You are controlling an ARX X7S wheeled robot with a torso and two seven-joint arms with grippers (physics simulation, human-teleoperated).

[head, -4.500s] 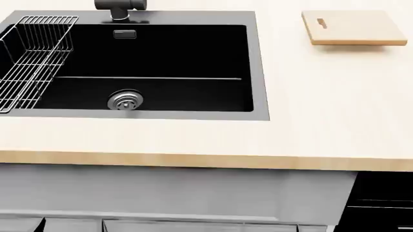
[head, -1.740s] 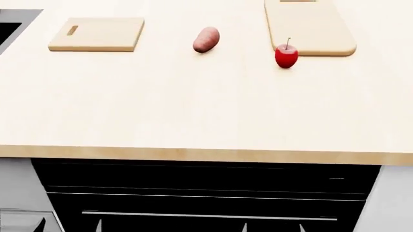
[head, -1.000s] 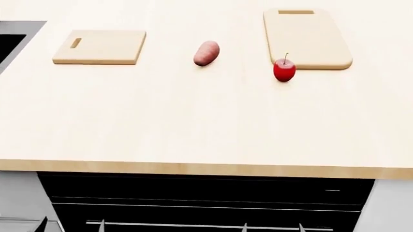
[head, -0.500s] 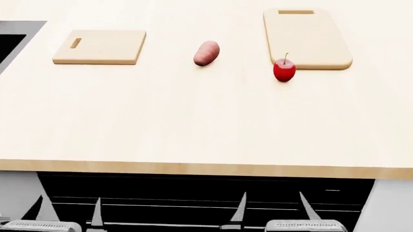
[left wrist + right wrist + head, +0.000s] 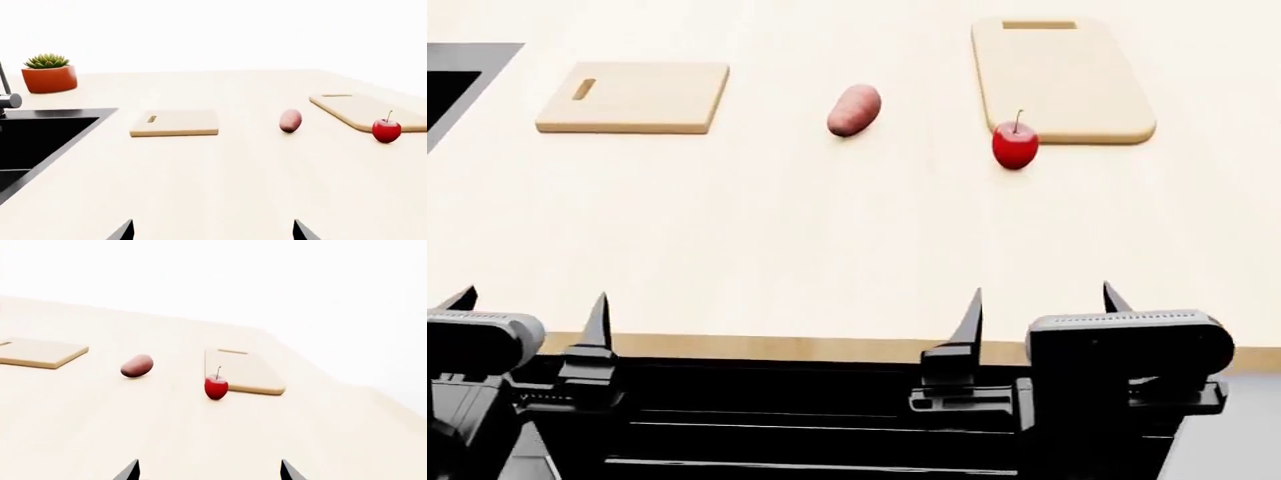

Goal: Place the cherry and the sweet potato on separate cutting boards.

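Now both pincers stand higher in the head view than half a second ago: then only fingertips poked up along the bottom edge, now whole fingers and wrist blocks rise at the counter's front lip. Left gripper (image 5: 527,310) at lower left, fingers spread wide, nothing between them. Right gripper (image 5: 1041,305) at lower right, likewise spread and empty. In each wrist view only two dark fingertips show at the bottom edge, set well apart: left gripper (image 5: 212,231), right gripper (image 5: 208,470).

Counter (image 5: 827,240) pale wood; nothing on it has shifted since the earlier frames.

Cherry (image 5: 1014,146), upper right of the head view: small, glossy bright red, round, thin stem upright. It sits on the counter just at the near edge of the long cutting board (image 5: 1061,75), not on it; whether it touches the edge, cannot tell. Cherry (image 5: 215,388) shows likewise in the right wrist view.

Sweet potato (image 5: 854,109), upper centre: smooth, oblong, pinkish-brown, lying on bare counter between the boards, apart from both.

Long board thin, rounded corners, rectangular slot at far end. Square cutting board (image 5: 634,96), upper left, thicker, small slot near its left side.

Black sink (image 5: 33,145) and potted succulent (image 5: 48,73) at left of the left wrist view.
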